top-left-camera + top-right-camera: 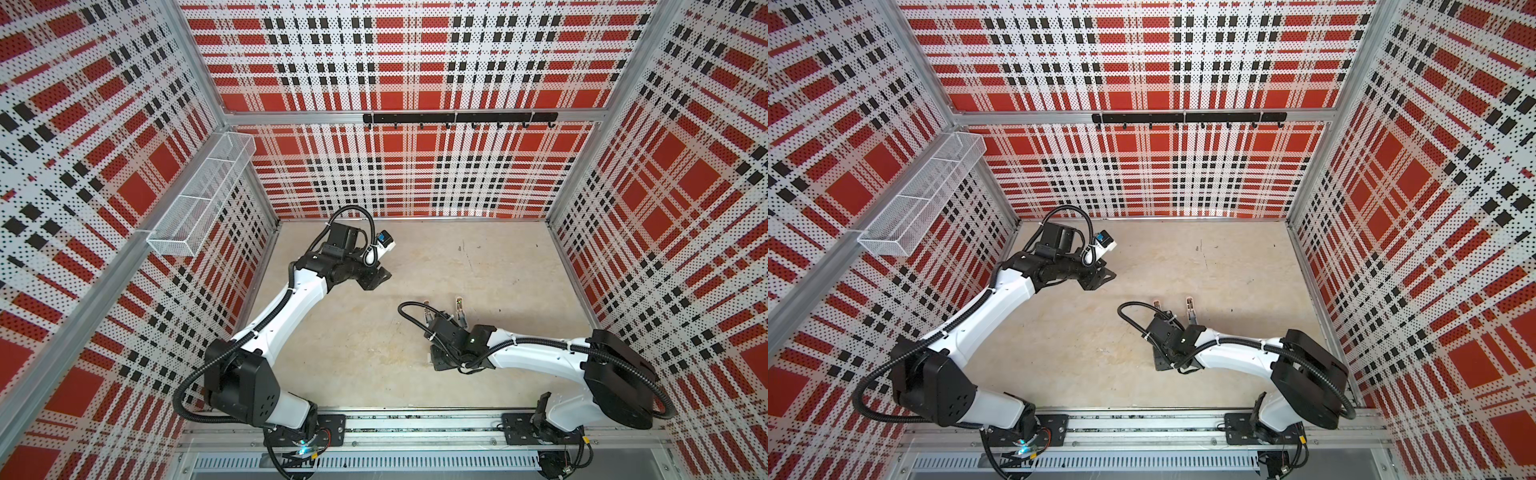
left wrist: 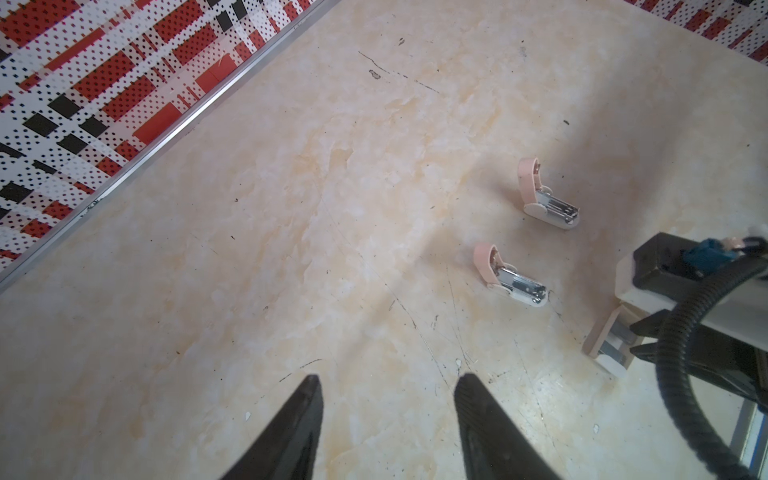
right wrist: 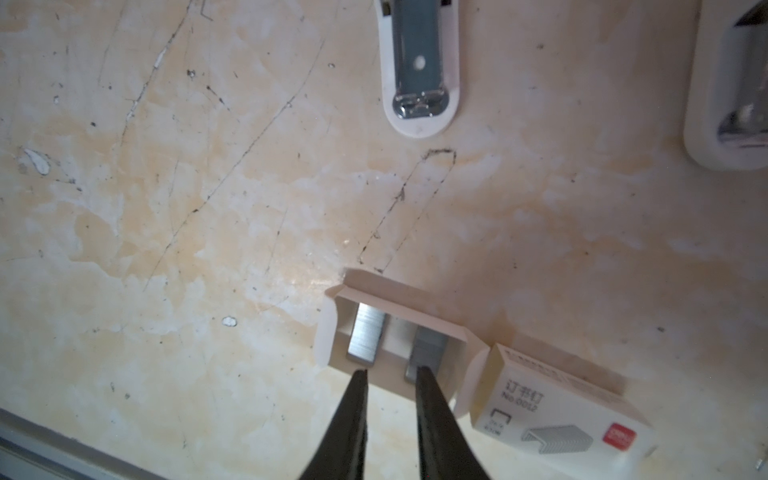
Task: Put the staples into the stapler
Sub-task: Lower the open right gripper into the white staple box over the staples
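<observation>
I see the beige marbled table (image 1: 374, 353) filling the floor of the cell; the left arm (image 1: 291, 307) is stretched toward the far left part of it, and the right arm (image 1: 536, 353) is reaching in low across the near right; the left gripper (image 2: 388, 376) hangs above bare table with its fingers spread wide and nothing between them, well apart from everything else. Two pale pink staplers (image 2: 511, 278) (image 2: 548, 199) lie side by side near the middle, both hinged open with their metal channels showing; the right wrist camera shows their front ends (image 3: 419, 70) (image 3: 731, 104) just beyond the cardboard. The printed white sleeve (image 3: 557, 411) lies just beside the small white tray (image 3: 399, 291), and the tray sits near the staplers without touching them. The staples (image 3: 368, 332) are two grey strips lying in that tray, parallel, with a gap between them; the second strip (image 3: 428, 349) is the duller one. The right gripper (image 3: 391, 370) has its fingers a narrow gap apart, one tip at the near end of each strip, clamping nothing that I can see; whether the tips touch the strips I cannot tell.
</observation>
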Action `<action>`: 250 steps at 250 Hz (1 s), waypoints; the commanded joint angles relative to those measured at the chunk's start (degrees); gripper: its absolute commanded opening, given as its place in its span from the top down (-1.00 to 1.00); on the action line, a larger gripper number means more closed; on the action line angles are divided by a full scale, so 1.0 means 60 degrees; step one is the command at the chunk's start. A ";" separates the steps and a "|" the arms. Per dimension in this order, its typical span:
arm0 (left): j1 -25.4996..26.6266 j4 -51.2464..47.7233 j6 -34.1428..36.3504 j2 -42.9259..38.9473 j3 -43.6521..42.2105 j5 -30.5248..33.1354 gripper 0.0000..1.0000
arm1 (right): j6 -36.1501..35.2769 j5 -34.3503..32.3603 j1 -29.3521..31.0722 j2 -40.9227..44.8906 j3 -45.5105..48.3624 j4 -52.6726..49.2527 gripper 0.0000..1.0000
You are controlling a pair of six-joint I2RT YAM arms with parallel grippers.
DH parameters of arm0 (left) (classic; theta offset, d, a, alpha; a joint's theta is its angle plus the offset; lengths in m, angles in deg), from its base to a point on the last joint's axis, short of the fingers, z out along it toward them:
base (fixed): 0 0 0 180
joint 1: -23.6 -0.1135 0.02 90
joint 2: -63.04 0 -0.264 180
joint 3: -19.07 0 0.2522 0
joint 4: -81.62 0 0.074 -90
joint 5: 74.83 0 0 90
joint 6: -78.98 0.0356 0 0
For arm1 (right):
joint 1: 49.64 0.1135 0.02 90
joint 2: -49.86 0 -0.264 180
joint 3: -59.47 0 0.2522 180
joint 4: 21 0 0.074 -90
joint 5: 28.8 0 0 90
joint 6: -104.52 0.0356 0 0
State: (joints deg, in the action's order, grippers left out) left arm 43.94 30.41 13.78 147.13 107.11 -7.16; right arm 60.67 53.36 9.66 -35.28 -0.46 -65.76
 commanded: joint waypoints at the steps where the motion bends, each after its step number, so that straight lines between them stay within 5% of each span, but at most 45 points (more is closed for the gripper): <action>1: -0.0039 0.0189 -0.0118 0.0124 -0.0075 -0.0204 -0.12 | 0.0211 -0.0324 0.0064 -0.0106 -0.0173 -0.0209 0.50; 250: -0.0197 0.0360 -0.0119 0.0103 -0.0234 -0.0404 -0.12 | 0.0204 -0.0400 0.0067 -0.0690 -0.0516 -0.0487 0.45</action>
State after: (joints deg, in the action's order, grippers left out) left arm 43.07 31.44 13.65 147.55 106.09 -8.58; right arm 61.06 52.03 9.77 -38.17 -1.75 -68.19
